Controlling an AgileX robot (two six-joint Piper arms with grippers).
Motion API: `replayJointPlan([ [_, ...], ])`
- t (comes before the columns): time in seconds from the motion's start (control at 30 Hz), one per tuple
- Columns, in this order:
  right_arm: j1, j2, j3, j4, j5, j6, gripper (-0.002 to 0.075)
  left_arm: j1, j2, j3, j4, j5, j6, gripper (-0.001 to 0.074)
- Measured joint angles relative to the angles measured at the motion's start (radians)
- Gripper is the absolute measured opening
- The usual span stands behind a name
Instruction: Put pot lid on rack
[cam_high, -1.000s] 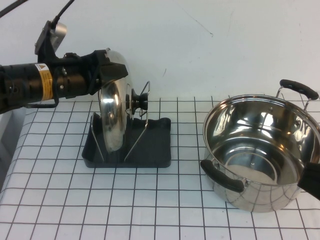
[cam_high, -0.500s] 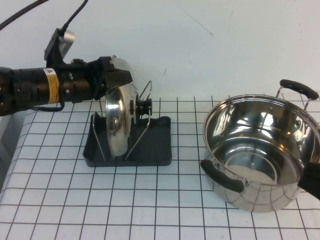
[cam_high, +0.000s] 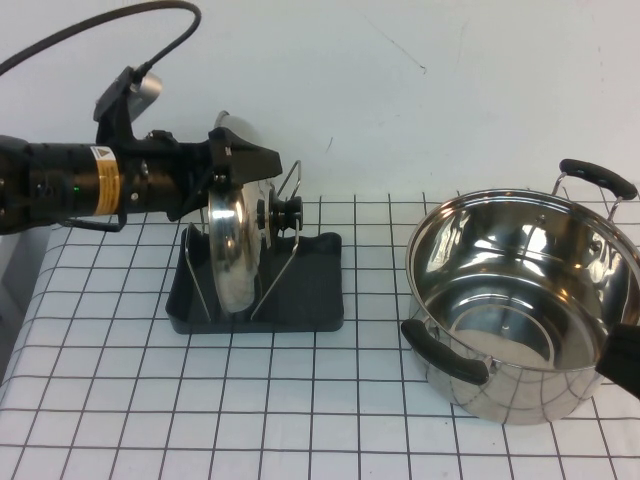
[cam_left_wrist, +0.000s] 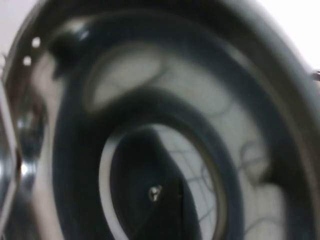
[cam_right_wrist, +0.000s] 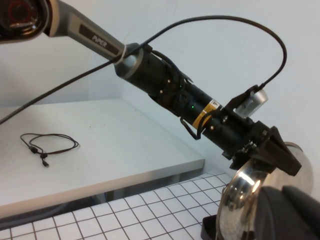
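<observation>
Round domed stainless steel pot lid (cam_high: 230, 240) has gone from a raised tilt to standing on edge between the silver wire loops of the dark grey plastic rack (cam_high: 300, 290). Left gripper (cam_high: 240, 160) shifted toward 3 o'clock; jaws now spread at the lid's top rim.

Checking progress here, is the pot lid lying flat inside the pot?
No, the pot lid stands on edge in the rack, at the left gripper.

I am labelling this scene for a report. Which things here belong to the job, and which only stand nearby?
Belong to the job:
pot lid, standing on edge in the rack
left gripper, open at the lid's top rim

Only nearby:
pot, open, on the table's right side
right gripper, high beside the pot
</observation>
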Motion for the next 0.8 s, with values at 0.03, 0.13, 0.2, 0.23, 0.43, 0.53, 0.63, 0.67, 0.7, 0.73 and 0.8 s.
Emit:
replayJointPlan([
  [0.03,0.0,0.0,0.0,0.0,0.0,0.0,0.0002,0.0,-0.009,0.0,0.002,0.007,0.005,0.0688],
  [0.13,0.0,0.0,0.0,0.0,0.0,0.0,0.0002,0.0,-0.046,0.0,0.034,0.037,0.021,0.0691],
  [0.2,0.0,0.0,0.0,0.0,0.0,0.0,0.0002,0.0,-0.077,0.0,0.069,0.052,0.025,0.0691],
  [0.23,0.0,0.0,0.0,0.0,0.002,0.0,0.0002,0.0,-0.092,0.0,0.078,0.057,0.025,0.0691],
  [0.43,0.0,0.0,0.0,0.0,0.049,0.0,0.0002,0.028,-0.176,0.0,0.092,0.05,0.029,0.0691],
  [0.53,0.0,0.0,-0.013,0.0,0.072,-0.045,0.0001,0.069,-0.228,0.0,0.092,0.028,0.033,0.0676],
  [0.63,0.0,0.0,-0.063,0.0,0.09,-0.175,0.0001,0.125,-0.286,0.0,0.092,-0.004,0.036,0.0543],
  [0.67,0.0,0.0,-0.087,0.0,0.102,-0.241,0.0001,0.141,-0.304,0.0,0.092,-0.014,0.036,0.0462],
  [0.7,0.0,0.0,-0.106,0.0,0.117,-0.302,0.0001,0.158,-0.327,0.0,0.092,-0.027,0.036,0.0366],
  [0.73,0.0,0.0,-0.129,0.0,0.144,-0.382,0.0001,0.174,-0.35,0.0,0.092,-0.036,0.041,0.0258],
  [0.8,0.0,-0.002,-0.165,0.002,0.234,-0.518,0.0001,0.196,-0.398,0.0,0.092,-0.051,0.06,0.0121],
])
